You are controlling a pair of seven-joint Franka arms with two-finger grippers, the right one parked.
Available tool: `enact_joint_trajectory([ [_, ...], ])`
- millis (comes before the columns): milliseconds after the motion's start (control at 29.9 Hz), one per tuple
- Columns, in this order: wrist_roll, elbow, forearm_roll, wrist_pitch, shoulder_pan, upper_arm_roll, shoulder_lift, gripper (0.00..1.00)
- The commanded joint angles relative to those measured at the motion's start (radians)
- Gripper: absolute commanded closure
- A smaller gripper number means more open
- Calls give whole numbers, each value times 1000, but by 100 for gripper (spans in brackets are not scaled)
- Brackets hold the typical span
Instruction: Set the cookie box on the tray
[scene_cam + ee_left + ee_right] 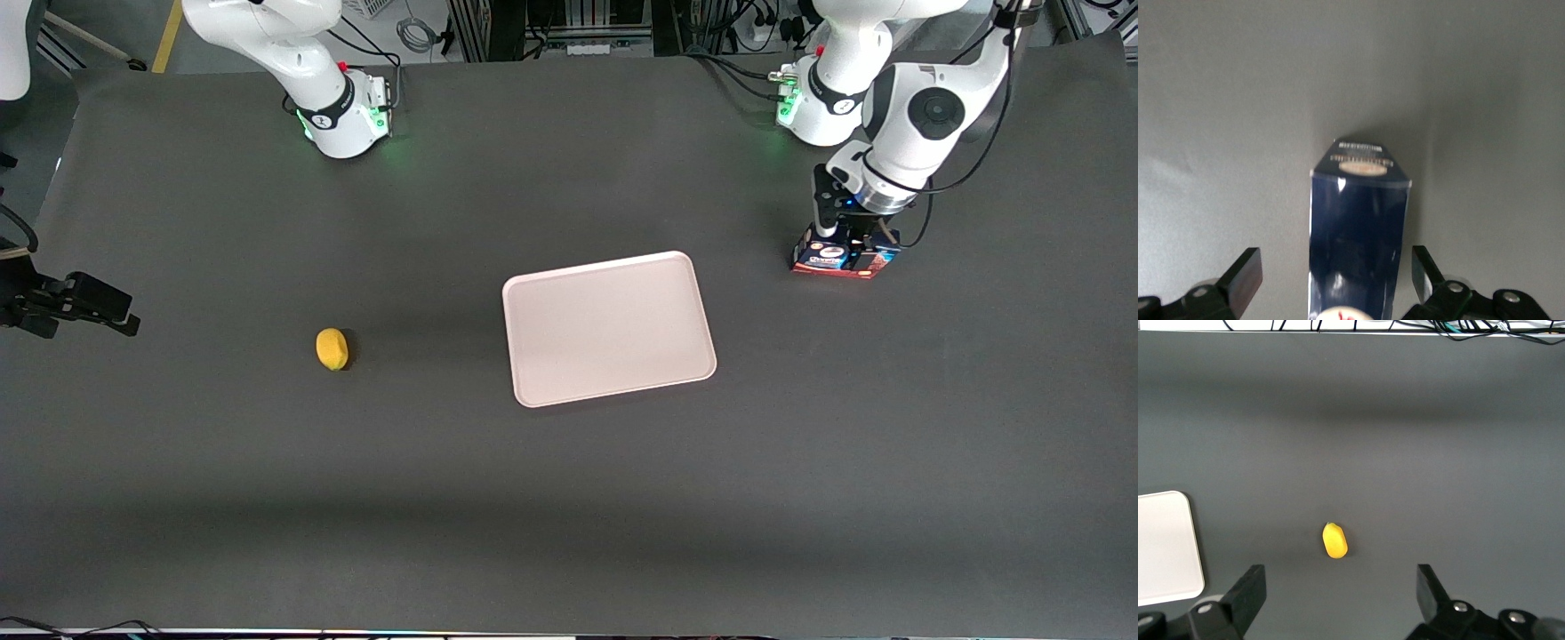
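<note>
The cookie box [841,259], dark navy with a red lower edge and a white round logo, lies on the dark table toward the working arm's end. My left gripper [849,242] is lowered right over it. In the left wrist view the cookie box [1358,233] sits between the two fingers [1245,277], with grey table showing on both sides of it, so the gripper [1335,280] is open and astride the box. The pale pink tray [608,327] lies flat in the middle of the table, well apart from the box, with nothing on it.
A small yellow lemon-like object [332,348] rests on the table toward the parked arm's end, about level with the tray; it also shows as the yellow object [1335,541] beside a tray corner [1168,547]. My black right gripper juts in at the table's edge.
</note>
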Motion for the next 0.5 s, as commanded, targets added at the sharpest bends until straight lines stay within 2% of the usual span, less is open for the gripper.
enact_joint_trajectory([
  [0,75,-80,-23,59,-9,48,-36,0],
  [468,66,-82,-23,115,-24,48,-3,0],
])
